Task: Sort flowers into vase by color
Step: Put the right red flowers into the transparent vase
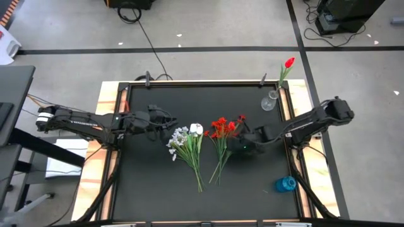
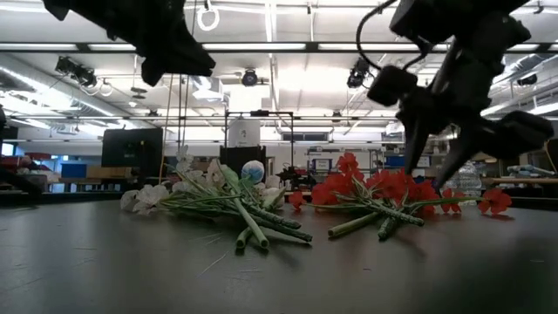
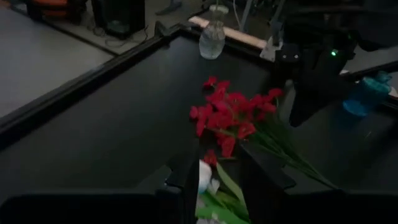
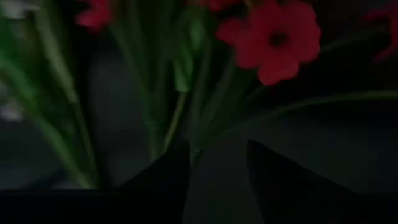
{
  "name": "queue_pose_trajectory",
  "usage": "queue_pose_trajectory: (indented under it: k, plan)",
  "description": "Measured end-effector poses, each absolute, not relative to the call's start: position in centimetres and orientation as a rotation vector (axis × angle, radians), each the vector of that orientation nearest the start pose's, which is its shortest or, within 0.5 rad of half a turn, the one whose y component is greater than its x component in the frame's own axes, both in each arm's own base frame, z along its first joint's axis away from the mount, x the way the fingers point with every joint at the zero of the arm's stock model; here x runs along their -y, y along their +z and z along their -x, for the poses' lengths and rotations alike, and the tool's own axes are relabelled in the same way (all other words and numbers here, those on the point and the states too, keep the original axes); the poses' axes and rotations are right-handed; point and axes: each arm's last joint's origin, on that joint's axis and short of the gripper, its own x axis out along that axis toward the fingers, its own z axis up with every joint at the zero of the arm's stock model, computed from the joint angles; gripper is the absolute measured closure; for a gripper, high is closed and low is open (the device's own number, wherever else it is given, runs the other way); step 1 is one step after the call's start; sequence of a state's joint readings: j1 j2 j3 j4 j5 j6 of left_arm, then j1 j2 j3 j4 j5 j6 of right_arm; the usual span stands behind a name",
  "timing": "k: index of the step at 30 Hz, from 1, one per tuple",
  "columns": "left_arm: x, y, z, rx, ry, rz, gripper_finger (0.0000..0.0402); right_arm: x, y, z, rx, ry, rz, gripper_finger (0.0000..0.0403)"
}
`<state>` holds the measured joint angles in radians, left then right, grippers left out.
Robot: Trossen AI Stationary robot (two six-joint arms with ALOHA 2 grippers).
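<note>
At 9 o'clock of the table [image 1: 145, 183], the left gripper [image 1: 169, 125] is held spread beside the white flowers [image 1: 184, 140]. Toward 3 o'clock, the red flowers [image 1: 222, 130] are laid, and the right gripper [image 1: 238, 142] is spread over their stalks.

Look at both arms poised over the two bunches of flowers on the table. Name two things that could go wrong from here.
The right end effector hangs at the red bunch, whose stems cross and overlap, so it may lift several at once. The clear vase, already holding one red flower, has a narrow neck and could tip when another stem goes in. The left end effector is close to the white bunch, which lies beside the red, so the arms could crowd each other.
</note>
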<state>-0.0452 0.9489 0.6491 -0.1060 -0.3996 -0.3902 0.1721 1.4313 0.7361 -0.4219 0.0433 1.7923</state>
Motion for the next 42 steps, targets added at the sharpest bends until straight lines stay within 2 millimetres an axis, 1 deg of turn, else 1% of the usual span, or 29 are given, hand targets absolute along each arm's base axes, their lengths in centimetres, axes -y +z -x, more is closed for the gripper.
queue_pose_trajectory:
  k: [4,7,11,15,19,26,30,34,38,42]
  plan:
    - [-0.1,26.0,-20.2,-0.380,0.432,0.302,0.0268,-4.4,15.1,-25.5,-0.885,-0.959,-1.511,0.0191]
    - [0.0,25.7,-20.1,-0.422,0.433,0.290,0.0260,-4.5,14.1,-26.0,-0.881,-0.982,-1.529,0.0164]
    - [0.2,25.3,-19.8,-0.462,0.437,0.297,0.0258,-4.3,13.6,-26.5,-0.856,-1.000,-1.561,0.0134]
    - [0.5,25.2,-19.7,-0.482,0.423,0.290,0.0257,-4.0,13.9,-26.6,-0.848,-1.046,-1.565,0.0127]
    - [0.9,25.1,-19.7,-0.493,0.411,0.290,0.0257,-3.1,14.0,-26.8,-0.861,-1.068,-1.564,0.0143]
    - [1.4,25.1,-19.6,-0.496,0.387,0.284,0.0257,-1.3,14.3,-27.2,-0.781,-1.124,-1.507,0.0201]
    - [1.4,25.1,-19.6,-0.496,0.385,0.284,0.0257,-0.4,13.6,-27.5,-0.847,-1.116,-1.519,0.0224]
    - [1.4,25.1,-19.6,-0.498,0.386,0.284,0.0257,-0.3,13.0,-27.8,-0.912,-1.109,-1.518,0.0237]
    - [1.5,24.9,-19.6,-0.509,0.385,0.297,0.0257,-0.8,13.7,-28.1,-0.939,-1.103,-1.472,0.0256]
    - [1.6,24.7,-19.4,-0.536,0.387,0.297,0.0257,-1.0,14.2,-28.1,-1.000,-1.115,-1.409,0.0293]
